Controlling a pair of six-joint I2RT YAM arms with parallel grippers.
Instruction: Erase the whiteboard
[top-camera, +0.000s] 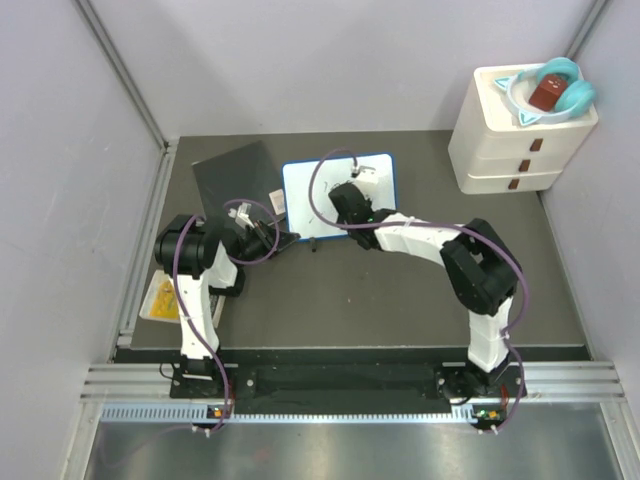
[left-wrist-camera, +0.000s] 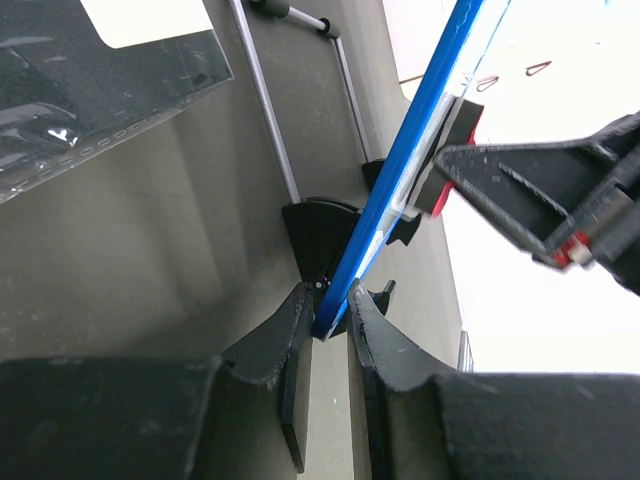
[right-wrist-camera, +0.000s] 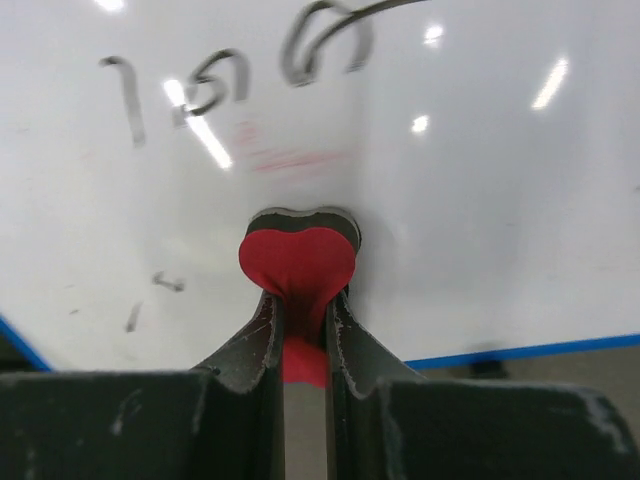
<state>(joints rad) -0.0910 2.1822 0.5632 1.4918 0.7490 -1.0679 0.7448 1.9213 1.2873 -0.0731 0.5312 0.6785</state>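
The red eraser (right-wrist-camera: 298, 262), pinched in the right gripper (right-wrist-camera: 300, 312), presses the whiteboard (right-wrist-camera: 480, 200) near dark scribbles (right-wrist-camera: 210, 90), bare white running out to its blue rim (right-wrist-camera: 520, 350). Only the left wrist view shows the left gripper (left-wrist-camera: 330, 312) clamping that rim; overhead, the whiteboard stands tilted on the table (top-camera: 400, 300) beside a dark grey sheet (top-camera: 235, 180).

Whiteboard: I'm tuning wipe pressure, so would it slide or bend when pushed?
Probably stiff: the whiteboard rim runs straight where the left gripper pinches it. Likely light and prone to slide, so bracing seems wise while the right gripper presses the red eraser.
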